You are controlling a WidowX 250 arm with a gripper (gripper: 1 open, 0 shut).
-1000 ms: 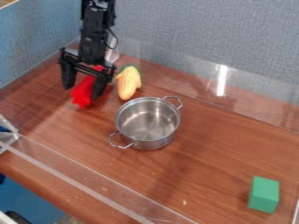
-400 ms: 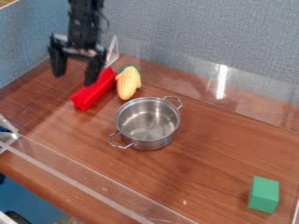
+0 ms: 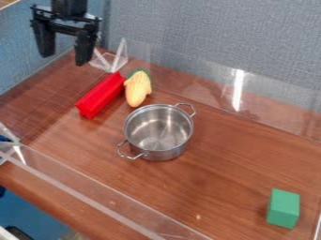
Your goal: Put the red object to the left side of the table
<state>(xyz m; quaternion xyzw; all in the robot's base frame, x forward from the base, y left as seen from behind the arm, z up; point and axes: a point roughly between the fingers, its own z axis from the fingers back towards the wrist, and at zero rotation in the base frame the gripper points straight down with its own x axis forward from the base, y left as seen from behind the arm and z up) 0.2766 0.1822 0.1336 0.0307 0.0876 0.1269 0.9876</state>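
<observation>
The red object (image 3: 99, 96), a bright red long block, lies flat on the table (image 3: 226, 178) at the back left, touching or nearly touching the yellow oval fruit (image 3: 137, 87) on its right. My gripper (image 3: 63, 49) hangs high above the table's far left corner, well up and to the left of the red block. Its black fingers (image 3: 85, 45) point down and stand open with nothing between them.
A steel pot (image 3: 160, 130) with two handles stands at the table's middle, just right of the red block. A small green block (image 3: 284, 207) sits at the front right corner. Low clear acrylic walls (image 3: 75, 187) edge the tabletop.
My gripper has risen from around the red block and moved up and to the left, leaving the block lying on the table. Its fingers stayed open.
</observation>
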